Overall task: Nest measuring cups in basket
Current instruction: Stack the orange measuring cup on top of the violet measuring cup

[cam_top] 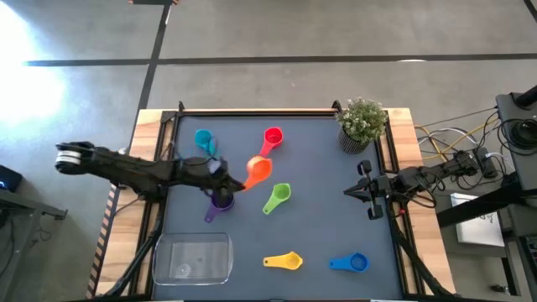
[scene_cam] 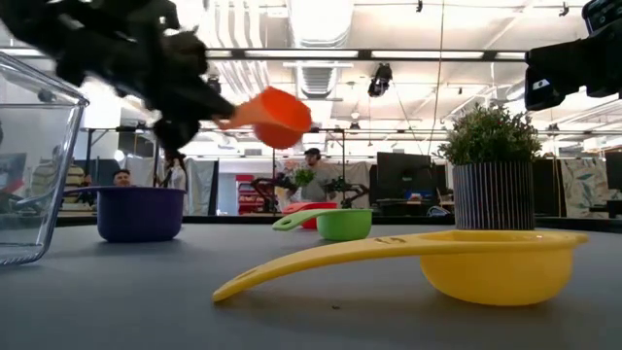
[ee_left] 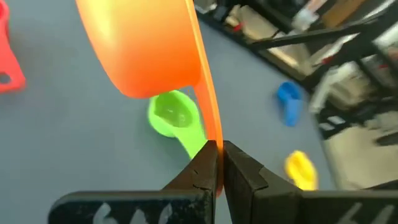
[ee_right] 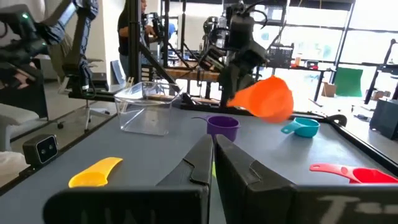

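While my left gripper (ee_left: 217, 163) pinches the orange cup (cam_top: 258, 170) by its thin, stiff handle above the purple cup (cam_top: 221, 200), this light plastic could swivel; my right gripper (cam_top: 362, 191) waits shut

robotics lab: exposed ceiling ducts (scene_cam: 321, 39), monitors (scene_cam: 403, 177), other robot rigs (ee_right: 239, 37).

Dark desk (cam_top: 319, 235) carries: clear basket (cam_top: 192, 259), potted plant (cam_top: 362, 123), and light blue (cam_top: 204, 140), red (cam_top: 272, 138), purple (cam_top: 220, 202), green (cam_top: 278, 197), yellow (cam_top: 284, 262), dark blue (cam_top: 350, 263) measuring cups
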Robot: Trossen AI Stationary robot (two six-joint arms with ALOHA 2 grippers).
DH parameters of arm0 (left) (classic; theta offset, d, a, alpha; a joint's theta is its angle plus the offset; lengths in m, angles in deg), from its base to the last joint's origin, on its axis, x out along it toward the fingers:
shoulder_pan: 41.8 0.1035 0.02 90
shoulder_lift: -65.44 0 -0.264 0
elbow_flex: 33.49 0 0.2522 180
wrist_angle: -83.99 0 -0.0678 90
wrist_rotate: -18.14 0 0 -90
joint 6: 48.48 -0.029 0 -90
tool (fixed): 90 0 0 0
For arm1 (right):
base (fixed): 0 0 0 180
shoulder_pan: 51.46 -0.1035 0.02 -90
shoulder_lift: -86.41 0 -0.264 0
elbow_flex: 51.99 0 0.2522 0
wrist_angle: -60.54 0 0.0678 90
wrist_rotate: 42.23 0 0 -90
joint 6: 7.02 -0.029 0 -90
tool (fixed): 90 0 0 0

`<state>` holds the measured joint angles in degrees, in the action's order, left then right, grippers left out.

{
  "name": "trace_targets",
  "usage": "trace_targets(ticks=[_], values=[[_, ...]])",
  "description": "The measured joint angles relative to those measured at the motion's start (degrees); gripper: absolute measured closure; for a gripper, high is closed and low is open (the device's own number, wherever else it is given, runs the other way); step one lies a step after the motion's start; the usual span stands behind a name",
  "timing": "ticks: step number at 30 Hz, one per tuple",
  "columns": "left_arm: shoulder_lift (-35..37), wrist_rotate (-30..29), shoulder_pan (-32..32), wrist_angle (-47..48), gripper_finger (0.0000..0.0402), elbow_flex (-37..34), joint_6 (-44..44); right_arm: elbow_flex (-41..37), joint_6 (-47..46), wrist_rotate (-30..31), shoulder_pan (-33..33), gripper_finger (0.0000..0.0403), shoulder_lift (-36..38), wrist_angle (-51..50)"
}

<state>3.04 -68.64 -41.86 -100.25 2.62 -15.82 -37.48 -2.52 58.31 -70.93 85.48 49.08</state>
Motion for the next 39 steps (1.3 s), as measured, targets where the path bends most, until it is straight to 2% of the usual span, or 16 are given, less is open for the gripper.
trace_targets(ticks=[6,14,24,29,32,35,39], values=[[10.8,2.7,-2.9,0.4,0.0402,-8.8,8.3,0.0,0.0,0.0,0.0,0.0394,0.0,0.0],[23.9,10.0,-5.1,1.7,0.0401,-17.2,18.1,0.0,0.0,0.0,0.0,0.0394,0.0,0.0],[36.4,17.1,-5.2,20.0,0.0402,-17.9,22.5,0.0,0.0,0.0,0.0,0.0394,0.0,0.0],[42.0,16.7,-5.2,24.6,0.0401,-15.6,22.8,0.0,0.0,0.0,0.0,0.0394,0.0,0.0],[44.8,14.3,-5.2,31.1,0.0401,-11.8,20.4,0.0,0.0,0.0,0.0,0.0394,0.0,0.0],[47.2,10.6,-5.2,45.8,0.0401,-5.8,18.3,0.0,0.0,0.0,0.0,0.0394,0.0,0.0],[50.4,1.1,-5.2,65.9,0.0401,2.7,17.7,0.0,0.0,0.0,0.0,0.0394,0.0,0.0]])
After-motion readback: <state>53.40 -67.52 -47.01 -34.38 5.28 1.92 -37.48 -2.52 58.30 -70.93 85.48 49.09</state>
